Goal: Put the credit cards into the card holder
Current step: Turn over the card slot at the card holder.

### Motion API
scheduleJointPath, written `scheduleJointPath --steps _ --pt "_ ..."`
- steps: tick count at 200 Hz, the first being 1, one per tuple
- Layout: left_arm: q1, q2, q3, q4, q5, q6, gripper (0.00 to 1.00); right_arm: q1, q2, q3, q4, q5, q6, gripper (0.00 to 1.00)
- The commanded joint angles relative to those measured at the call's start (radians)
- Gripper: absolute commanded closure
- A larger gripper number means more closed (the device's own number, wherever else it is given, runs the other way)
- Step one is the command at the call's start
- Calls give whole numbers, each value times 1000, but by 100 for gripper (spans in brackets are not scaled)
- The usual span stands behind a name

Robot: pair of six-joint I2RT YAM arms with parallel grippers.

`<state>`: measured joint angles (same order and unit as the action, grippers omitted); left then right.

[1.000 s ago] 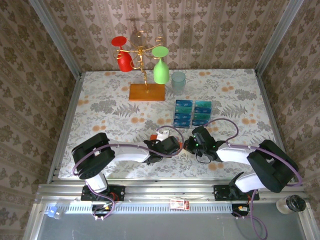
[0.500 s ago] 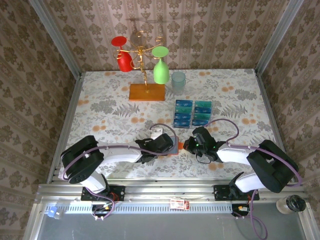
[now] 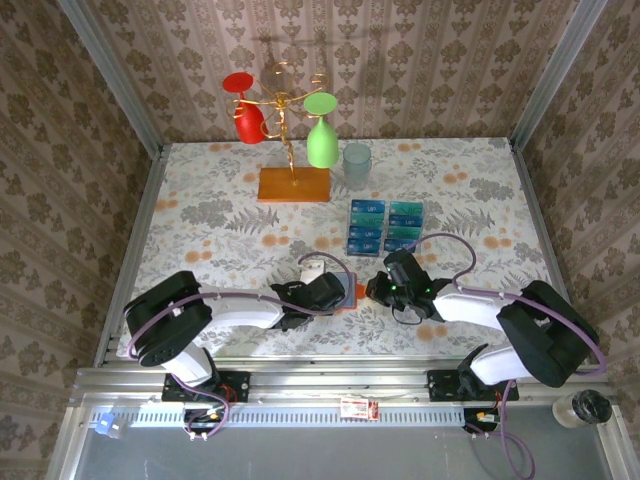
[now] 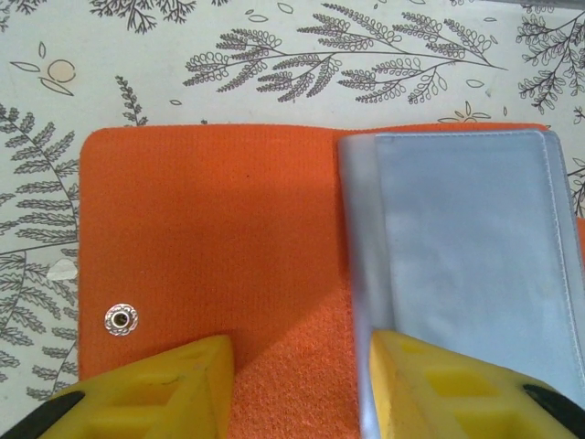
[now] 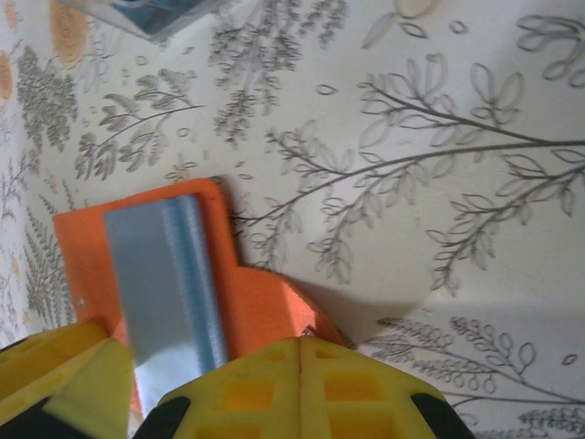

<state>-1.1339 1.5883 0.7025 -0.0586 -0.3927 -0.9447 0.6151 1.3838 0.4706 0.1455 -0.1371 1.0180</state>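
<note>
At the near edge of the flower-printed tablecloth point(image 3: 200, 220), between the two arms, I log:

Item 1. One small, flat, orange-red felt folding card holder point(image 3: 350, 298), lying open. From the left wrist I see its bare orange flap point(image 4: 210, 238) on the left, with a round metal snap stud point(image 4: 121, 319) near the outer edge. A greyish-blue plastic pocket point(image 4: 466, 247) covers the right half.

Item 2. Left gripper point(image 3: 338, 291) point(image 4: 302, 389), over the holder with its jaws parted. One yellow finger point(image 4: 155, 384) sits above the orange flap, the other above the pocket. I see nothing squeezed between them, and I cannot tell whether the pads press on the felt.

Item 3. Right gripper point(image 3: 380, 290) point(image 5: 303, 347), clenched, its tips meeting at the rounded orange closing tab of the holder point(image 5: 265, 306). I cannot tell whether the felt is caught between them.

Item 4. A set of small, thin credit cards point(image 3: 386, 226) in blue and teal plastic, laid in two columns side by side. They lie farther back and slightly right, apart from the holder and both grippers. One blue corner point(image 5: 151, 11) shows at the top of the right wrist view.

Item 5. At the rear, an orange-brown wooden base point(image 3: 294, 185) carries a gold wire stand point(image 3: 285, 110). A red glass point(image 3: 243, 108) and a green glass point(image 3: 320, 135) hang from it. A pale translucent tumbler point(image 3: 356, 165) stands just beside the base.
</note>
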Motion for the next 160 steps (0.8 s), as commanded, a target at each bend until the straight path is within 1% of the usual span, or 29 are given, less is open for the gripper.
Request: scheduleJointPath --steps 1,7,15,28,35,41,60,115,160 --pt "-12 15 18 -21 -20 32 56 3 -33 85 -111 -17 -100 100" --pt "-13 14 18 -23 -21 34 56 3 -30 103 -132 -22 -117 100" --pt "-13 13 18 -23 -21 35 55 5 -20 128 -150 -31 -137 94" --pt "-15 14 16 -20 -23 35 55 7 1 162 -176 -44 -163 91" --pt "-15 15 16 -20 -23 34 55 10 2 178 -183 -51 -173 92" --pt "-17 15 15 -20 -23 34 55 11 37 190 -186 -58 -179 93" --pt "-19 17 14 -20 -26 33 55 18 76 226 -195 -77 -192 100" --pt "-21 20 15 -18 -29 37 56 39 191 297 -202 -101 -224 100" --pt "-21 19 15 -14 -28 43 56 34 260 323 -210 -75 -256 100"
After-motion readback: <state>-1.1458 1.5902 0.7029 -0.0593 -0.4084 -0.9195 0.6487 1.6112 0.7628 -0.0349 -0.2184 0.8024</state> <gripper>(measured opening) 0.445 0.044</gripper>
